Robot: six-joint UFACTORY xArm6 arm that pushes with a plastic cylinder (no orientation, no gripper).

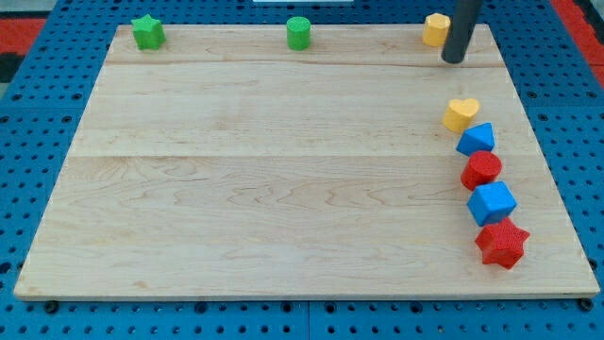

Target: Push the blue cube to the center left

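Observation:
The blue cube (pixel 492 202) sits near the board's right edge, low in a column of blocks. Above it are a red round block (pixel 481 170), a second blue block (pixel 477 140) and a yellow heart (pixel 461 113). Below it is a red star (pixel 501 244). My tip (pixel 454 59) is at the view's top right, just right of a yellow block (pixel 435 29), well above the blue cube and apart from the column.
A green star (pixel 147 31) stands at the top left corner and a green cylinder (pixel 298 32) at the top middle of the wooden board (pixel 264 179). A blue pegboard surrounds the board.

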